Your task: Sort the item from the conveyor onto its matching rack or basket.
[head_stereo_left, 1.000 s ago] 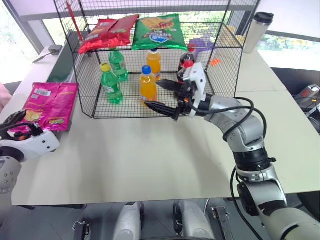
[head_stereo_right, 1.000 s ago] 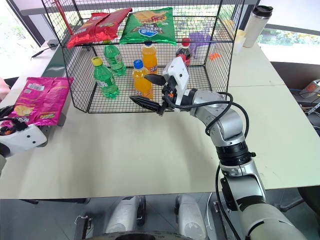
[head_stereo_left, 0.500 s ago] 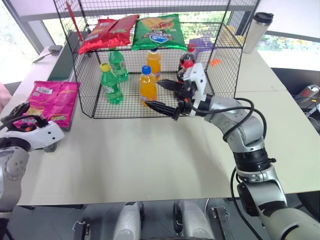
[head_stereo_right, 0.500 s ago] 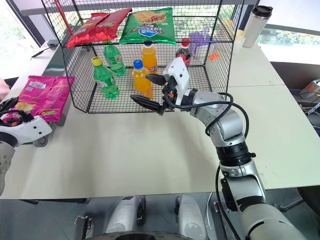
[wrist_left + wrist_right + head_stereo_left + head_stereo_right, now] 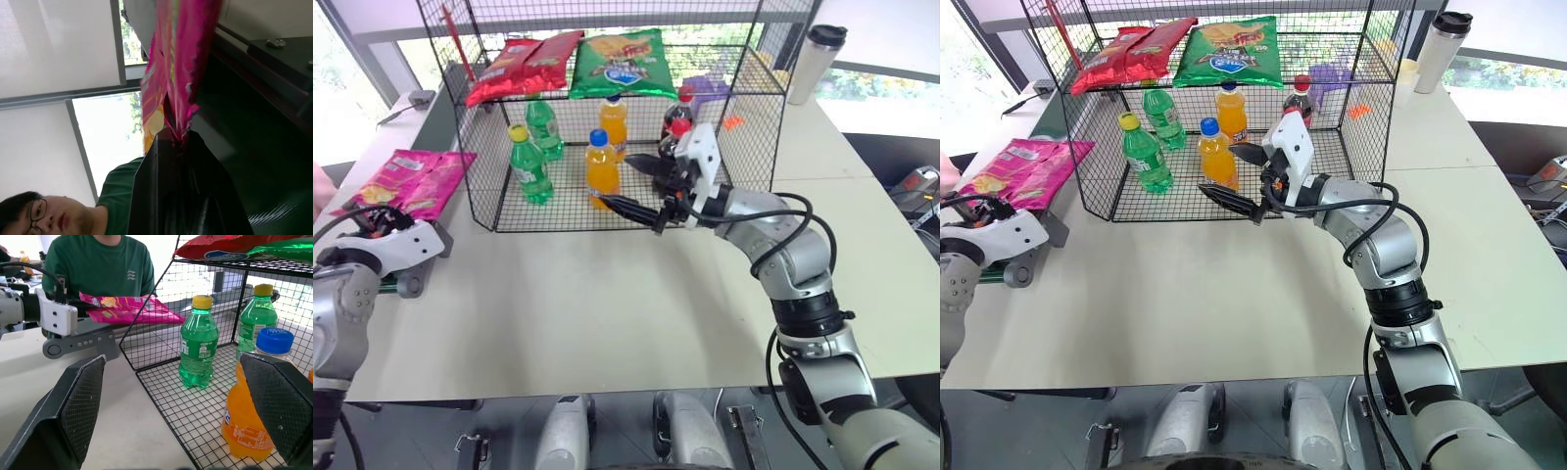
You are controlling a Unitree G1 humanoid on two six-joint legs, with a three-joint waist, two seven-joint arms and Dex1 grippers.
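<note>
The left end effector [image 5: 384, 221] is clenched on the pink snack bag's [image 5: 416, 181] near edge, apparently lifting it. The right end effector [image 5: 646, 191] hangs released before the wire rack [image 5: 756, 137].

The left tool [image 5: 374, 223] is clamped tight and level, while the right tool [image 5: 644, 191] gapes wide.

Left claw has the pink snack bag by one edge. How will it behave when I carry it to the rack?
Probably floppy: the pink snack bag is pinched at one edge by the left claw and its far end hangs unsupported. Likely light, being thin foil. The crinkled foil may slip, so move gently.
</note>
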